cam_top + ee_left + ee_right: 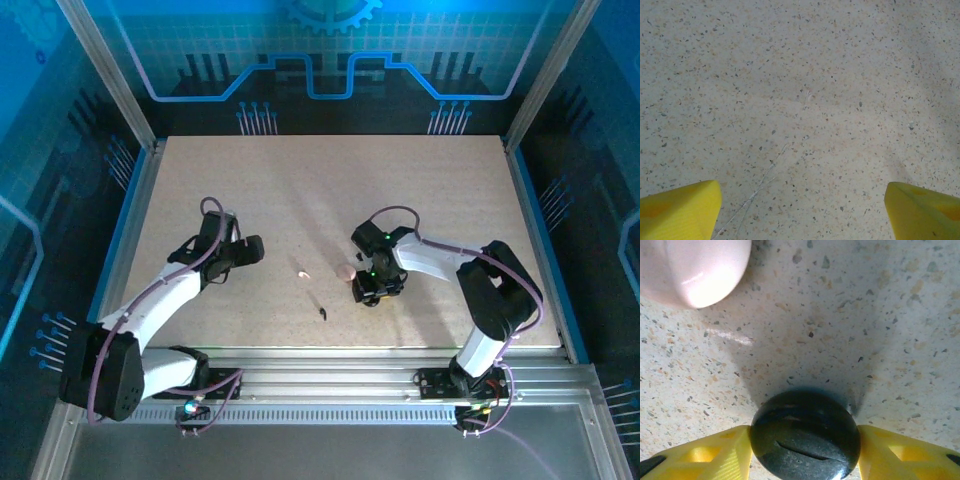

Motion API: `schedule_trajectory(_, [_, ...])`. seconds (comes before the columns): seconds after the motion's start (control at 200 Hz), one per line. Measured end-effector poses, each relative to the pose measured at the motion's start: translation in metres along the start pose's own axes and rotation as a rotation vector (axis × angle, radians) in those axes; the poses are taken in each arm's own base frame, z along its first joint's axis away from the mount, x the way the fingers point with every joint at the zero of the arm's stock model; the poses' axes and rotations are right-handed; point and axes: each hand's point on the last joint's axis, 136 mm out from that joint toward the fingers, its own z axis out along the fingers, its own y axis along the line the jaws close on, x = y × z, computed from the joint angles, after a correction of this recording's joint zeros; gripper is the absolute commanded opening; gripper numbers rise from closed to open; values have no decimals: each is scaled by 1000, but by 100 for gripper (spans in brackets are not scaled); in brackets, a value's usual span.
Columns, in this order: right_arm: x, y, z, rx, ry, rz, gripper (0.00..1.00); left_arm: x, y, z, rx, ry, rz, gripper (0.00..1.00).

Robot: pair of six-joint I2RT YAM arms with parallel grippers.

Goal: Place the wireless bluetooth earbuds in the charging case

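A pale whitish earbud [303,272] and a black earbud [321,313] lie loose on the speckled table, between the two arms. In the right wrist view a black round charging case [805,432] with a curved seam rests on the table. My right gripper [805,452] is closing on it, one yellow finger [715,457] pressed to each side. From above, this right gripper [372,290] is just right of the earbuds. My left gripper [802,210] is open over bare table, and in the top view the left gripper [250,248] is left of the earbuds.
A pink round disc [692,267] lies just beyond the black case; from above, the pink disc [345,271] sits between the pale earbud and my right gripper. Blue walls and metal posts [110,80] bound the table.
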Motion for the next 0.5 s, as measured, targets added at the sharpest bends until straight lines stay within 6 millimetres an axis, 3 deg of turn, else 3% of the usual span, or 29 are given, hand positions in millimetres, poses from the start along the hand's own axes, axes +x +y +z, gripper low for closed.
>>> schedule_trajectory(0.205, [-2,-1,-6,0,-50,5,52,0,0,0,1,0,0,85])
schedule_trajectory(0.495, [-7,3,-31,-62,-199,38,51,-3,-11,-4,63,-17,9,80])
